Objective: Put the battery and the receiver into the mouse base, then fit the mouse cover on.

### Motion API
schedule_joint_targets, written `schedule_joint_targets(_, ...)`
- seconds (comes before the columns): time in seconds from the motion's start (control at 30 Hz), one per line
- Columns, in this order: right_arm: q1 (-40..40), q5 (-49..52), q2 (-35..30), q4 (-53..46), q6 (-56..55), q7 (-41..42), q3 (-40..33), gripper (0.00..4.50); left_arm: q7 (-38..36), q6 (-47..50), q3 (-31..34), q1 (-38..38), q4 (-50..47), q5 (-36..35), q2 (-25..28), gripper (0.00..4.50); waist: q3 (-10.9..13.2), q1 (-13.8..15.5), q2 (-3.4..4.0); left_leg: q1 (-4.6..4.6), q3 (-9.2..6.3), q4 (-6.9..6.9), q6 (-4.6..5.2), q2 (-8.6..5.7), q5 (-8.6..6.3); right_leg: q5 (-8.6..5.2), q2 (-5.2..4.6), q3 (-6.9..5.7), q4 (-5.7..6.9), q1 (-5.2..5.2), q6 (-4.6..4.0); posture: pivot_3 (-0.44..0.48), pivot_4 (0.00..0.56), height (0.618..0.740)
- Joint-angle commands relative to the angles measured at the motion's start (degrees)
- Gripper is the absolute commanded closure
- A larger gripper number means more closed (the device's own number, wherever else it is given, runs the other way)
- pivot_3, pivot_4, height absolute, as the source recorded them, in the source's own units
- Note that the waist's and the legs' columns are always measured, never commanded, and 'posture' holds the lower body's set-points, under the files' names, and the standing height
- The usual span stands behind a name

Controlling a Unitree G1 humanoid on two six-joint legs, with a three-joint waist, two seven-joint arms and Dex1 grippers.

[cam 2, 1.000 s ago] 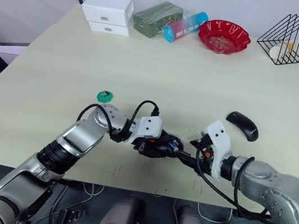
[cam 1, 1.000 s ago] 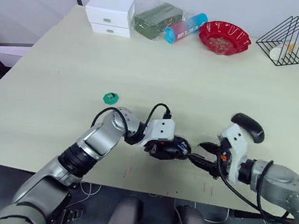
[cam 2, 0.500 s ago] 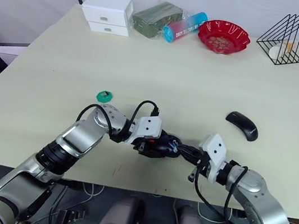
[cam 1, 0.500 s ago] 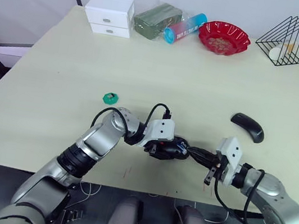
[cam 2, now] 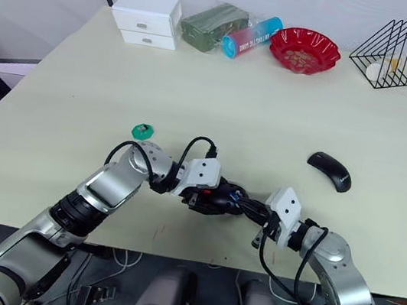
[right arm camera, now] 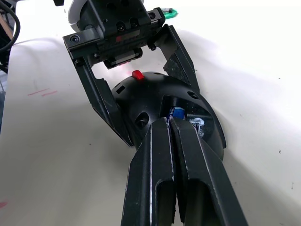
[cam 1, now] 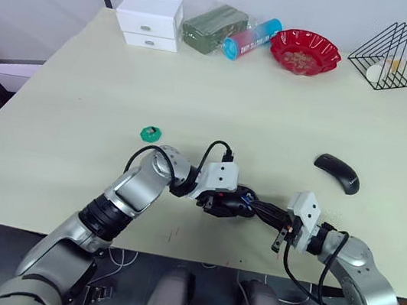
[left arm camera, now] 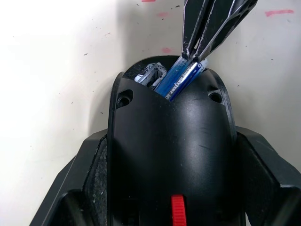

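Mouse base (left arm camera: 169, 141) matt black plastic; battery (left arm camera: 181, 80) glossy.

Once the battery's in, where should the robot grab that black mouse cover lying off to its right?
Probably across the narrow width of the mouse cover, fingers on its two long side edges, coming down from above. It lies flat on the table, arched side up, with bare table all round, so the low sides give better purchase than the smooth domed top.
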Motion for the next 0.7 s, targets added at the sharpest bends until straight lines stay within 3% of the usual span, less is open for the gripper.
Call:
schedule_joint_targets(0.03, 0.1, -1.9, -0.1, 1.3, 0.2, 0.2, 0.6, 4.42, 0.1, 0.3, -2.4, 0.7, 1.5, 2.1, 0.5, 1.58, 0.0, 0.0, 0.00, 0.05, 0.00, 0.00, 0.00, 0.00, 0.00, 0.00, 0.00, 0.00, -0.01, 0.07, 0.00, 0.000, 0.150, 0.740)
schedule_joint_targets(0.7, -1.4, -7.0, -3.5, 7.7, 10.0, 1.0, 4.7, 4.42, 0.1, 1.4, -2.1, 0.4, 1.3, 1.8, 0.2, 1.58, -1.0, -0.2, 0.12, 0.30, -0.01, -0.03, 0.00, 0.01, 0.00, -0.02, 0.03, 0.01, -0.05, 0.26, -0.03, 0.000, 0.150, 0.740)
